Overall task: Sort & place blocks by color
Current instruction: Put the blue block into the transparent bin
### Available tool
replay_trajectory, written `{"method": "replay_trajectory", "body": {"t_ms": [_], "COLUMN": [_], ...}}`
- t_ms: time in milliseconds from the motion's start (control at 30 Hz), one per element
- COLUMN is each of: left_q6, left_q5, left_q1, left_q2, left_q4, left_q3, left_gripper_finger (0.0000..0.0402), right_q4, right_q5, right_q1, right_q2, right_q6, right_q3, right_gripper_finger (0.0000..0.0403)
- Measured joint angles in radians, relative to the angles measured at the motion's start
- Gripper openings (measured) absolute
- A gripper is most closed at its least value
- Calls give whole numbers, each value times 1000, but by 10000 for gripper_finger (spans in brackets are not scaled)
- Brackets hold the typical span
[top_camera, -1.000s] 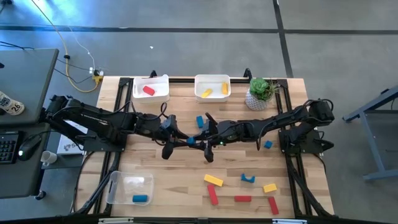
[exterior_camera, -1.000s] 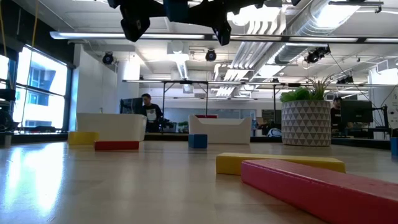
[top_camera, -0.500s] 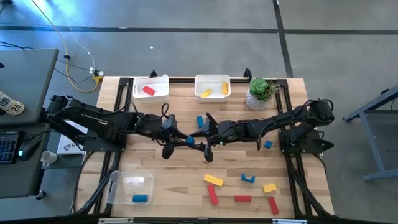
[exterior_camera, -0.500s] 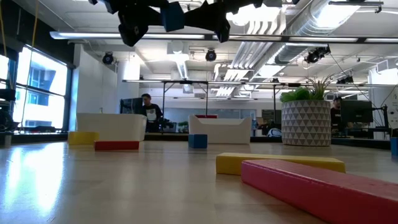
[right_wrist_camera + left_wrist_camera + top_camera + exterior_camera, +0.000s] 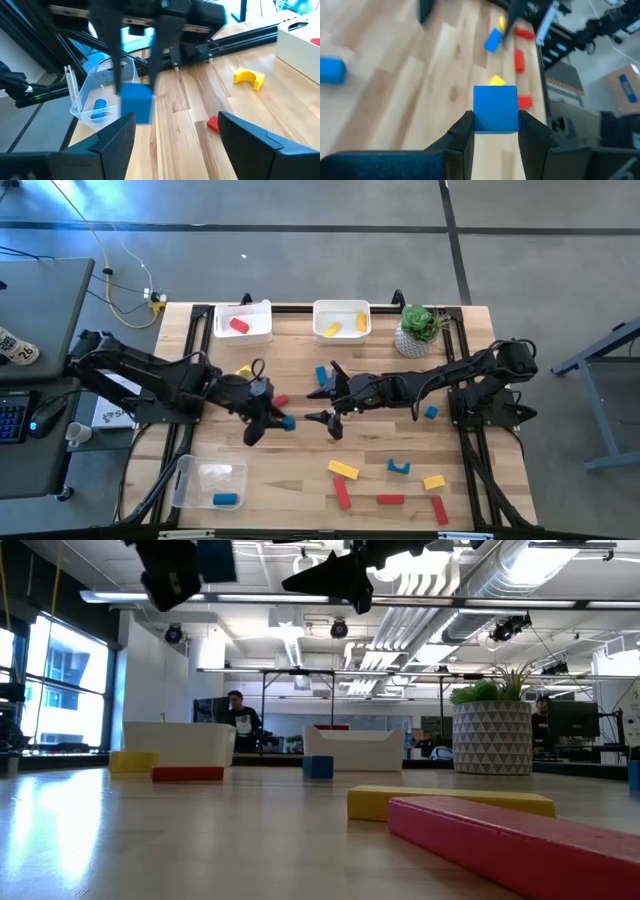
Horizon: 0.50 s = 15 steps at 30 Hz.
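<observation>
My left gripper (image 5: pixel 279 421) is above the table's middle left, shut on a small blue block (image 5: pixel 495 108), which also shows in the right wrist view (image 5: pixel 136 102). My right gripper (image 5: pixel 319 404) faces it from the right, open wide and apart from the block. Loose blocks lie flat on the table: a yellow arch (image 5: pixel 243 370), a red one (image 5: pixel 281 400), blue ones (image 5: pixel 322 375) (image 5: pixel 430 412), and several red, yellow and blue ones near the front right (image 5: pixel 390 485). My left gripper pinches the blue block by two opposite sides (image 5: pixel 479 120) between its two fingers. The fingers slant down from the table's left. The block juts past the fingertips (image 5: pixel 465 131) and is lifted clear of the table.
At the far edge stand a white bin (image 5: pixel 242 332) with a red block, a white bin (image 5: pixel 342 330) with yellow blocks, and a potted plant (image 5: pixel 418 330). A clear bin (image 5: pixel 205 475) with one blue block sits near left.
My right gripper has opened and let go of the blue block, staying in place. My left gripper, still shut on the block, has carried it away toward the table's left edge, uncovering the yellow arch and a red block.
</observation>
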Motion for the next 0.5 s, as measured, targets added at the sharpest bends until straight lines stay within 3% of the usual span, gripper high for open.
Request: {"method": "replay_trajectory", "body": {"t_ms": [500], "left_q6": [-444], "left_q5": [0], "left_q1": [-382], "left_q2": [-11], "left_q4": [-231], "left_q3": [0], "left_gripper_finger": [89], "right_q4": [-84], "right_q5": [-15], "right_q1": [-22], "right_q2": [0], "right_q6": [1], "right_q3": [0], "right_gripper_finger": [268]}}
